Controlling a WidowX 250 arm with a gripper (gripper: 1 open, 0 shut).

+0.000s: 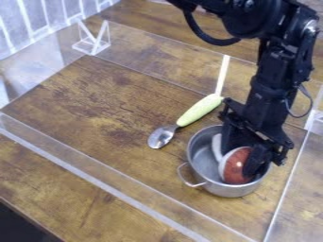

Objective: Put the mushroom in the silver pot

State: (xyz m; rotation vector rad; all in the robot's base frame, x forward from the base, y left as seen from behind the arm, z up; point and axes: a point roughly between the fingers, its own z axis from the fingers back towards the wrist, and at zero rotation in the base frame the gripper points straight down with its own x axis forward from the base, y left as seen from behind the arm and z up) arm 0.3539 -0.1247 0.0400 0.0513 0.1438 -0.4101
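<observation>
A wooden table holds a small shiny silver pot near the right front. Inside the pot lies the mushroom, a toy with a thick white stem and a glossy reddish-brown cap, tilted so the stem leans up against the pot's left wall and the cap sits low toward the right.

The mushroom looks like hard, light plastic: stiff, not fragile, and probably slippery on its rounded cap. The stem seems the safer place to take hold, since its straighter sides would give the fingers flat contact.

A black robot arm reaches straight down into the pot. Its gripper stands around the mushroom with the jaws spread apart, one finger on each side of the cap. They appear to have let go, though whether a finger touches the cap cannot be told.

Just beside the pot's left rim lies a small metal spoon with a yellow-green handle.
</observation>
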